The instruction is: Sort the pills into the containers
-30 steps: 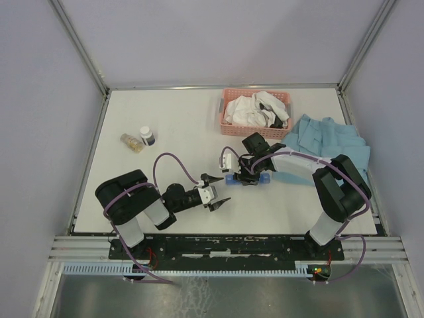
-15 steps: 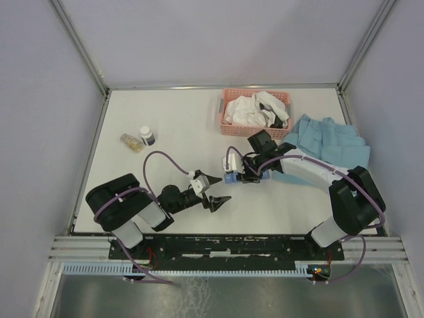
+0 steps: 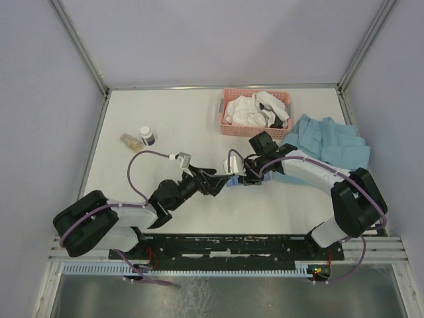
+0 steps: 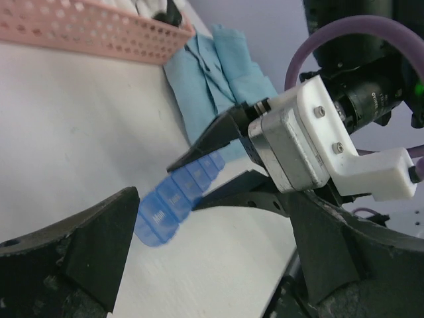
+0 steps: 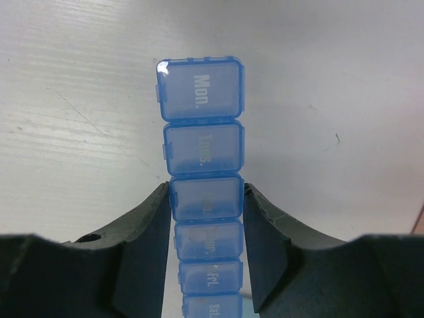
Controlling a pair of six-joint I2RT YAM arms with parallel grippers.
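The blue pill organiser (image 5: pixel 202 152) sits low over the white table (image 3: pixel 172 119), near the middle, with "Mon." at its free end. The right gripper (image 5: pixel 205 193) has it pinched across the sides at the 3rd compartment. The left gripper (image 3: pixel 213 183) faces that free end, jaws spread wide. In its wrist view the strip's tip shows between its 2 fingers (image 4: pixel 93 238), but contact is hard to judge. Beyond are a pink basket (image 3: pixel 245 130) of white cloth, a blue cloth (image 3: pixel 331 142) and, far left, a small bottle (image 3: pixel 146 136).
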